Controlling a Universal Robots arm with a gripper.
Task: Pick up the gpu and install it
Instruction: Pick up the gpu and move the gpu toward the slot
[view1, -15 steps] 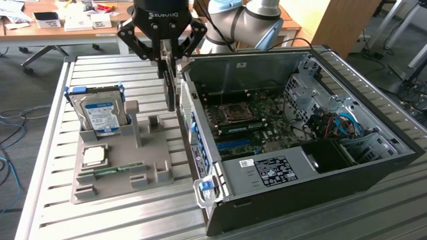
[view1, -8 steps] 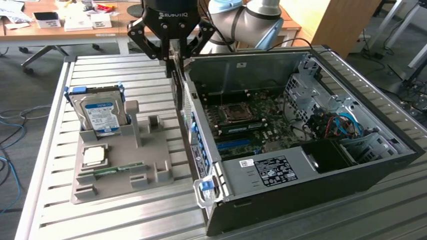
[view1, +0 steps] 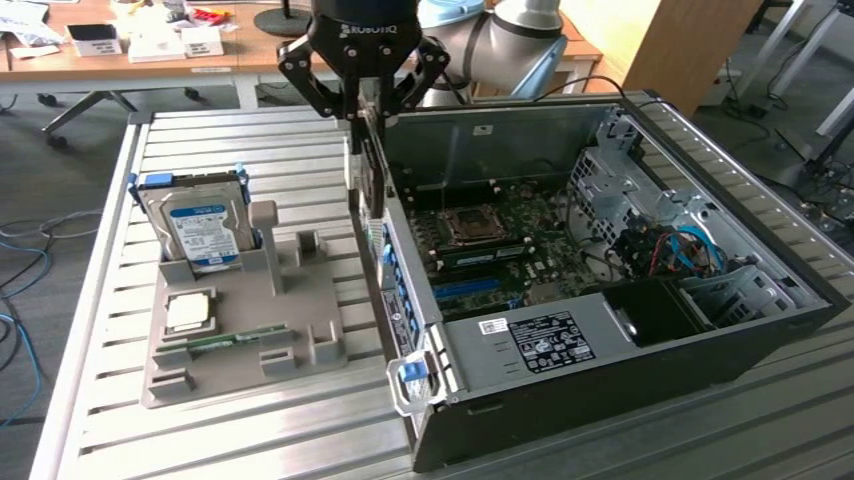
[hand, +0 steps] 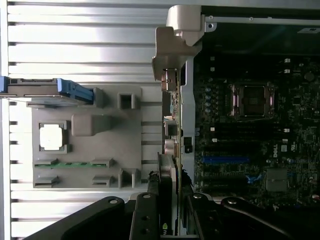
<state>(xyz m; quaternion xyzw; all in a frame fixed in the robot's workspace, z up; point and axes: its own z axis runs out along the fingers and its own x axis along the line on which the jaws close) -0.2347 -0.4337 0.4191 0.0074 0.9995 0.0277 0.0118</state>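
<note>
My gripper (view1: 363, 108) is shut on the gpu (view1: 363, 180), which hangs edge-on and upright below the fingers. It is just above the open computer case's wall (view1: 400, 300), on the side towards the exterior view's left. In the wrist view the gpu (hand: 171, 150) shows as a thin edge with its silver end bracket (hand: 175, 45) at the far end. It lies over the line between the grey holder (hand: 130, 145) and the motherboard (hand: 240, 130). My black fingers (hand: 145, 215) flank the card on both sides.
The grey holder (view1: 314, 300) on the slatted table carries an upright hard drive (view1: 200, 228) with a blue-white label, a CPU (view1: 190, 312) and a green memory stick (view1: 238, 338). Inside the case sit the motherboard (view1: 514, 250), a power supply (view1: 547, 340) and cables (view1: 681, 250).
</note>
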